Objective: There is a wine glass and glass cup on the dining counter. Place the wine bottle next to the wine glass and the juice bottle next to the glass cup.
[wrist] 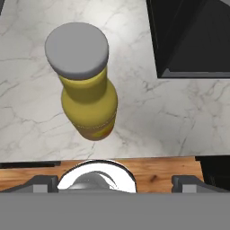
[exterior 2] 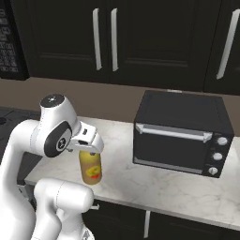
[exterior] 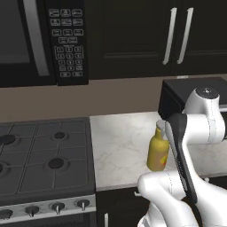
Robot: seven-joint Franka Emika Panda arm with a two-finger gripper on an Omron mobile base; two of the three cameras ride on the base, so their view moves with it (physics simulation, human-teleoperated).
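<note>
Wide open gripper holding nothing, hanging right above yellow juice bottle, standing straight up, grey cap just ahead of fingertips

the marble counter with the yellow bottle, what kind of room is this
A home kitchen, most likely: a gas stove beside the marble counter, a microwave above it, and a black toaster oven near the juice bottle.
</note>
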